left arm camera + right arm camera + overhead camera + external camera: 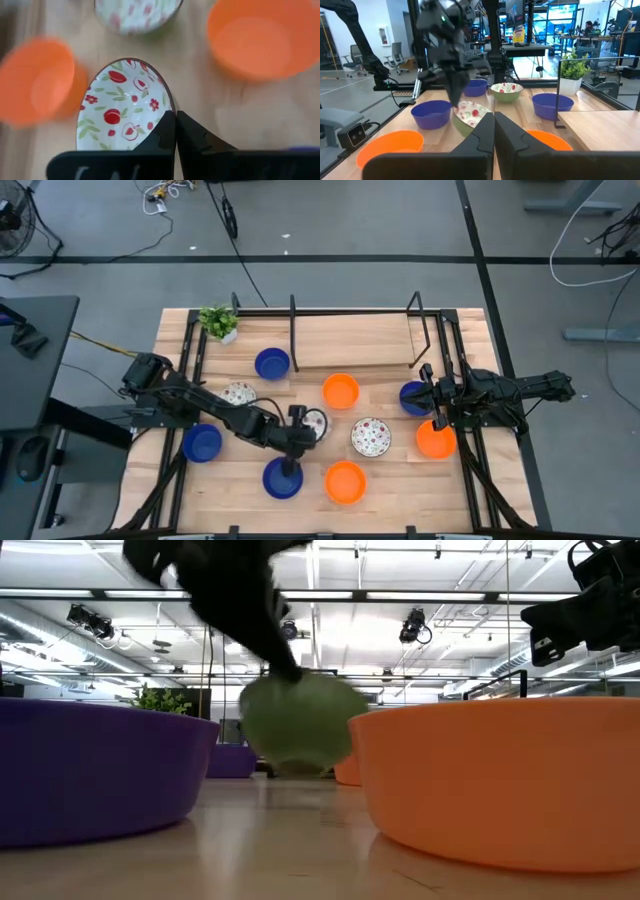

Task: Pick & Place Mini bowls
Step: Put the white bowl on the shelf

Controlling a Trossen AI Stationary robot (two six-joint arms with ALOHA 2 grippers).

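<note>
Left gripper (pixel 303 423) pinches the rim of a floral bowl (pixel 315 423), lifted and tilted mid-table. Right gripper (pixel 432 395) waits by the right edge, fingers clenched and empty.

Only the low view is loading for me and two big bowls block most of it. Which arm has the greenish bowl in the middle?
Observer: The left arm. The left pincer is shut on the rim of a flowered bowl; the green is only its outside.
Operator: Right arm busy?
Observer: No. The right pincer is shut with nothing in it, over the right side of the table next to a blue bowl.
Operator: Any other flowered ones out?
Observer: Two, both sitting flat on the table: a left one and a middle one.
</note>
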